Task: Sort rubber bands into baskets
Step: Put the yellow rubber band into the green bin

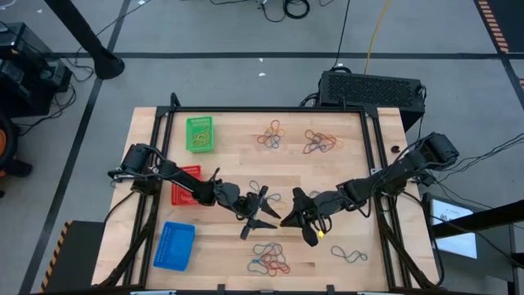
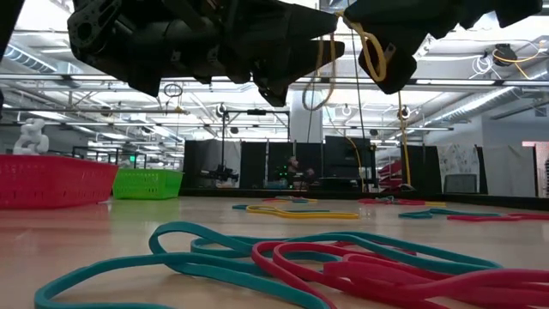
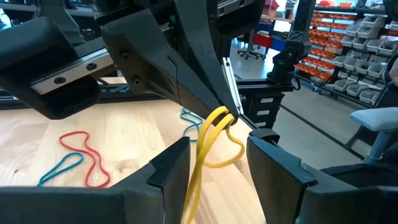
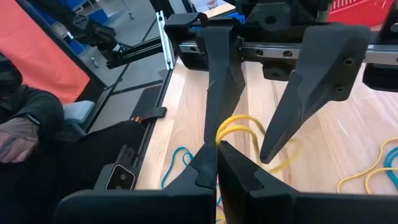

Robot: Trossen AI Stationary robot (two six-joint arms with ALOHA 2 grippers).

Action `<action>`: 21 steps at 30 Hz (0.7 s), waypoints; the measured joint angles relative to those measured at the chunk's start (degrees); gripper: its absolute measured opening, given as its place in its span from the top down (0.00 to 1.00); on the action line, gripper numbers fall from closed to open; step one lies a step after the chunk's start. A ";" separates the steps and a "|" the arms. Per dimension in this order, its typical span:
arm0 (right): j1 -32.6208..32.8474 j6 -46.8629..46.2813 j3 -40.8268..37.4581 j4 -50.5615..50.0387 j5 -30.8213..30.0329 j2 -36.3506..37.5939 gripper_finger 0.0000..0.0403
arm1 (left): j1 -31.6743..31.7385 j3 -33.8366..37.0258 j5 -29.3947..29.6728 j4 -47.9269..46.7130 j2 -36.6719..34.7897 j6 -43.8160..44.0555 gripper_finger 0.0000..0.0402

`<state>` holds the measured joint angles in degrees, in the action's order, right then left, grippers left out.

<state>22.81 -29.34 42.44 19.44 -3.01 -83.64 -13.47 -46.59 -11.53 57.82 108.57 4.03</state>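
Observation:
A yellow rubber band (image 3: pixel 210 138) hangs above the table's middle from my right gripper (image 4: pixel 217 155), which is shut on it. My left gripper (image 3: pixel 217 152) faces it, open, with one finger on each side of the hanging band; whether they touch it I cannot tell. In the high view my left gripper (image 1: pixel 268 209) and right gripper (image 1: pixel 286 218) meet tip to tip. The green basket (image 1: pixel 199 133), red basket (image 1: pixel 185 182) and blue basket (image 1: pixel 173 245) stand along the table's left side. My right gripper pinches the top of the yellow band's loop (image 3: pixel 225 117) between its two shut fingertips (image 3: pixel 239 122). The fingers slant down from the table's right side. The band hangs slack below them (image 2: pixel 322 81), clear of the table.
Piles of coloured rubber bands lie at the far middle (image 1: pixel 273 135), far right (image 1: pixel 321 142) and near middle, and a single blue-green band at the near right (image 1: pixel 348 255). A black box (image 1: pixel 372 88) stands behind the table's far edge. A person's hand (image 4: pixel 18 134) shows beyond the table.

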 joint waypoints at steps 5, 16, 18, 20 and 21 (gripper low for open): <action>0.00 0.00 0.00 0.00 0.02 0.00 1.00 | 0.05 0.00 0.02 0.00 0.00 -0.31 0.59; 0.00 2.40 0.00 -0.01 0.04 0.00 1.00 | 0.48 0.01 1.52 -0.27 0.00 1.06 0.92; 0.00 3.11 0.00 -0.02 0.04 0.02 1.00 | 0.70 0.02 1.49 -0.53 0.00 1.07 0.97; 0.00 3.26 0.00 -0.02 0.04 0.02 1.00 | 1.01 0.02 1.49 -1.31 -0.02 1.09 0.98; -0.03 3.30 0.00 -0.02 0.02 0.02 1.00 | 1.11 0.02 1.49 -1.63 -0.02 1.23 0.98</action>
<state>22.78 -26.04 42.44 19.42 -2.98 -83.61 -12.37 -46.57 -10.04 56.19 108.55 5.26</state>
